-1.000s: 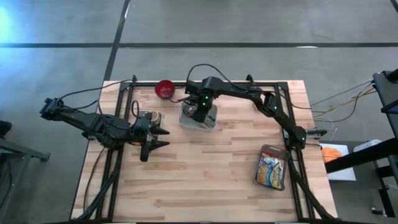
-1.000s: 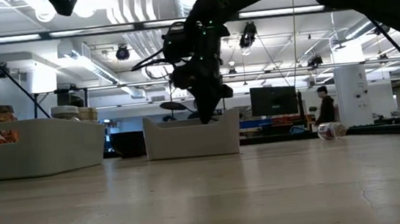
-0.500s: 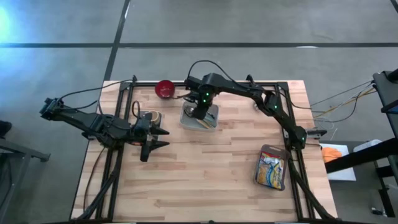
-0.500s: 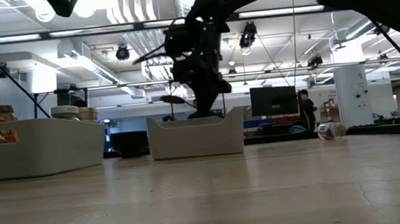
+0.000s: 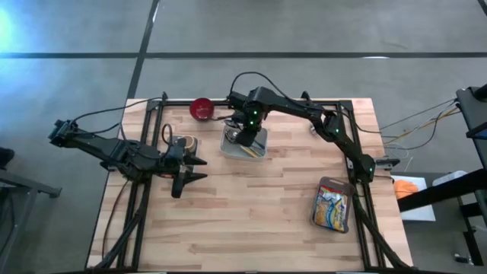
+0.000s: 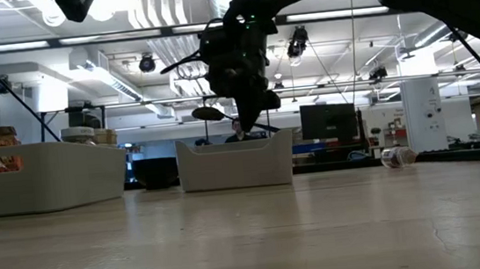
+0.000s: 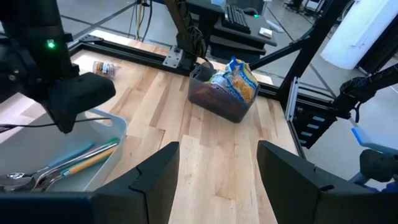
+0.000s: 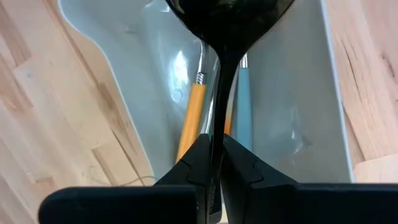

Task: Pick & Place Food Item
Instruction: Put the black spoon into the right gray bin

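A wooden table seen from above, with 2 dark robot arms reaching in from either side.

The right gripper hangs over a pale grey utensil bin near the far middle of the table. Its fingers are pinched tight on the thin handle of a black ladle, whose round bowl hangs in front of the wrist camera above the bin. In the level view the ladle's bowl is above the bin's rim. Inside the bin lie a yellow-handled utensil and a blue-handled one, side by side.

The left gripper waits high over the table's left part, its 2 fingers spread apart with nothing between them.

The food item, a colourful snack bag, sits in a dark container near the table's right edge, well apart from both grippers. A red bowl rests at the far edge, just left of the bin. A small jar stands near the left gripper.
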